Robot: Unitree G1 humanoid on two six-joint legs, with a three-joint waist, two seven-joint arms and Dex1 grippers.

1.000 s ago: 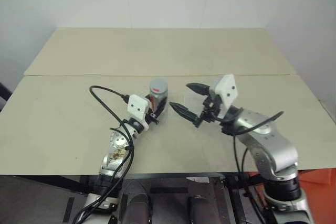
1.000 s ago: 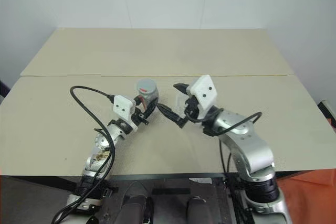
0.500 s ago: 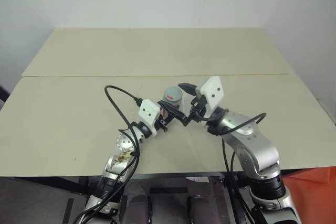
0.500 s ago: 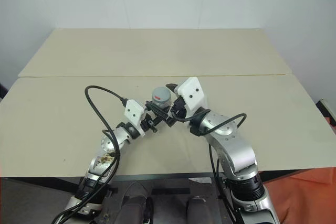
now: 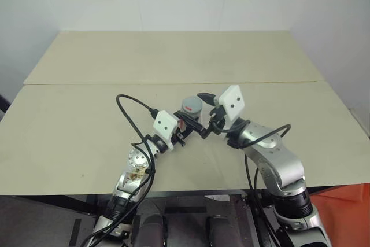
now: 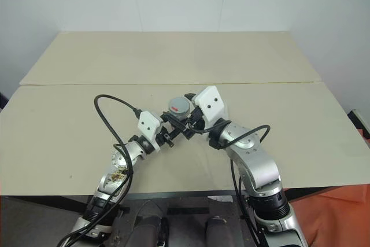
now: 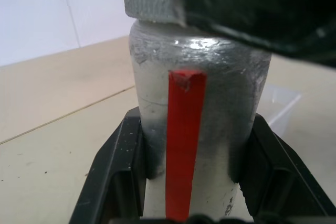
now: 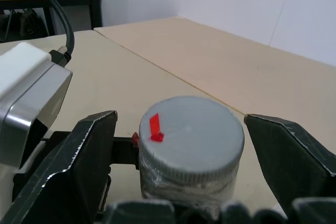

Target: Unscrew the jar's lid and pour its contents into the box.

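Beige table boards (image 5: 69, 120) fill the scene under a plain white wall, and nearest to the robot its two arms meet in the middle of the front board. On the left side, the left gripper (image 5: 184, 126) is shut on the small silvery-clear cylinder jar with a red-and-white label (image 7: 197, 129), its two black fingers pressing the body from both sides and holding it upright above the table. Compared with one second ago, this arm has carried the jar a little toward the centre, and in the last half second it has stayed still. On the right side, the right gripper (image 8: 181, 145) has come in from well apart and now has its jaws wide open around the round grey ribbed lid (image 8: 191, 140), one finger on each side but not touching it yet. So the approach looks finished, and I judge that the next step is to close on the lid and begin to turn it. Beyond the jar, the left wrist view shows a corner of the clear plastic box (image 7: 281, 106) lying on the table, so the pouring place is near.
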